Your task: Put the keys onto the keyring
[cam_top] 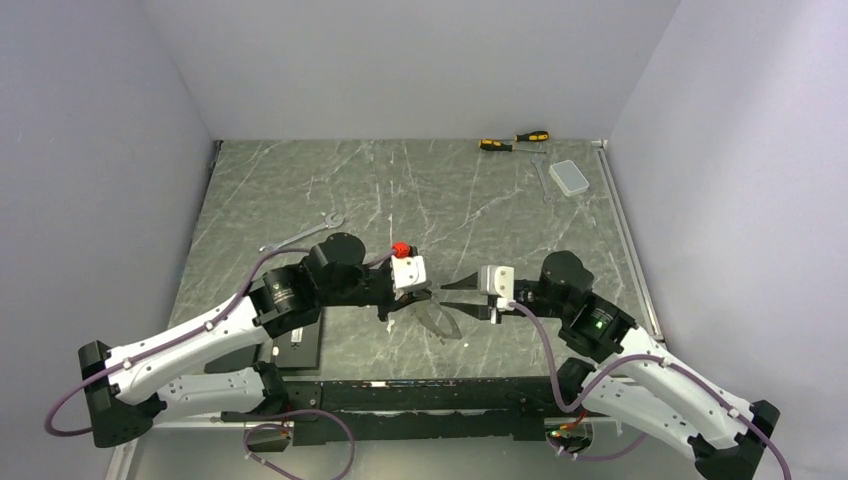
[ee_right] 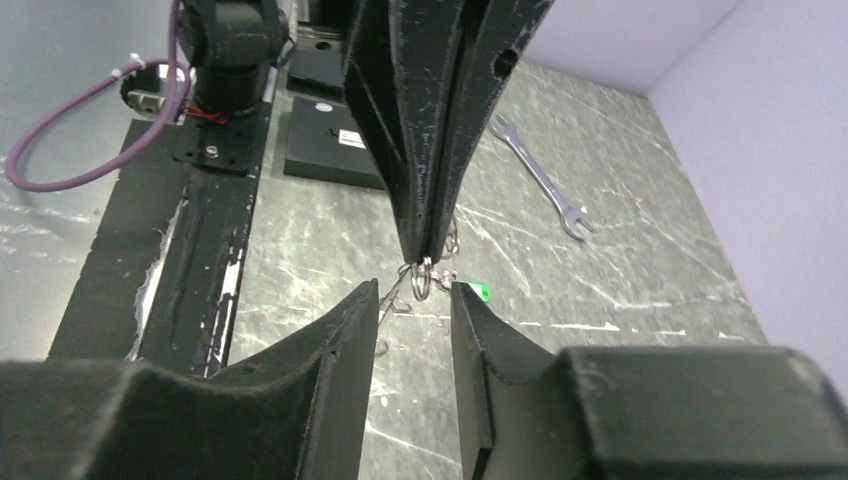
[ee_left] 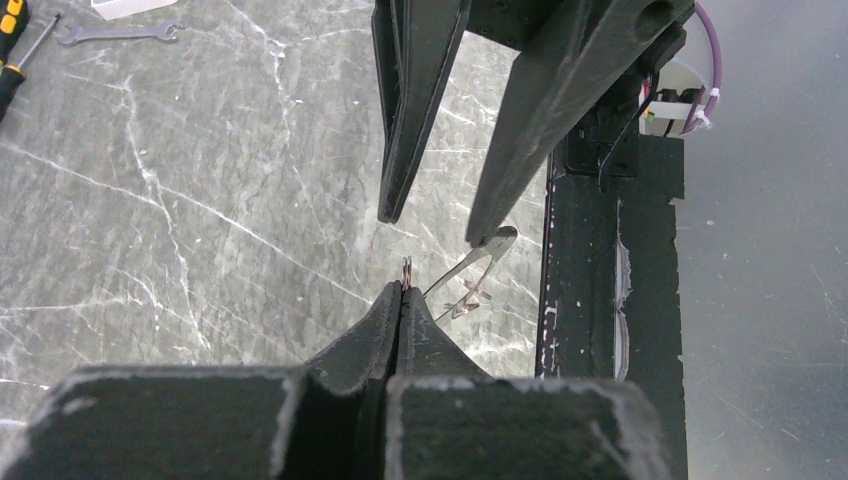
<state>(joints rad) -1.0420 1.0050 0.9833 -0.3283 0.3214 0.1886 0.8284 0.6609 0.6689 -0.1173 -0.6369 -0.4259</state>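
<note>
Left gripper [ee_right: 428, 252], fully closed, pinches the keyring [ee_right: 425, 278] at frame centre. Right gripper [ee_right: 412, 292], part-open and empty, sits directly beneath. The key [ee_right: 481, 292] lies just right of the ring, nearer the right gripper.

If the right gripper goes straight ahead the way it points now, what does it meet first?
Most likely the small silver metal ring pinched in the shut left gripper, just ahead of the open jaws of the right gripper. Depth is unclear; the left gripper itself sits directly behind it.
</note>
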